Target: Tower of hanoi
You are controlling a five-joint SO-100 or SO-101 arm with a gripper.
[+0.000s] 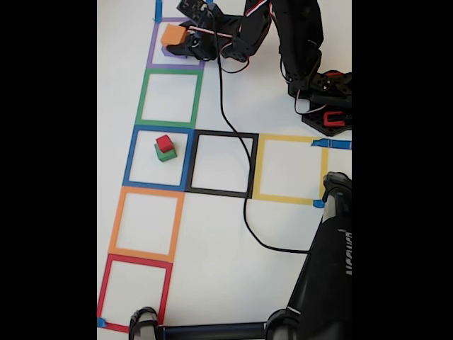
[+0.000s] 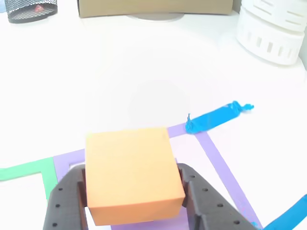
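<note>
Four graded blocks make up the task, and the fixed view shows three clearly: the orange block (image 1: 173, 35) sits at the gripper (image 1: 181, 42), inside the purple tape square (image 1: 151, 55) at the top of the white table (image 1: 283, 234). A sliver of purple shows just under the orange block (most likely the purple block (image 1: 168, 50), though the arm hides much of it). The arm (image 1: 283, 35) reaches in from the right, its base (image 1: 327, 106) standing well apart at the table's right side. Further down the column, the red block (image 1: 164, 143) rests on the green block (image 1: 166, 154) inside the blue tape square (image 1: 134, 159), well clear of the gripper. The green tape square (image 1: 142, 95) lies between the two.

The other view looks along the gripper (image 2: 136, 191) itself. Its two dark fingers (image 2: 64, 201) sit against the left and right sides of the orange block (image 2: 132, 172), pinching it between them. The block fills the gap, its top face above the fingers. Purple tape (image 2: 218, 158) runs beside it, and blue tape (image 2: 218, 116) lies beyond its far corner.
</note>
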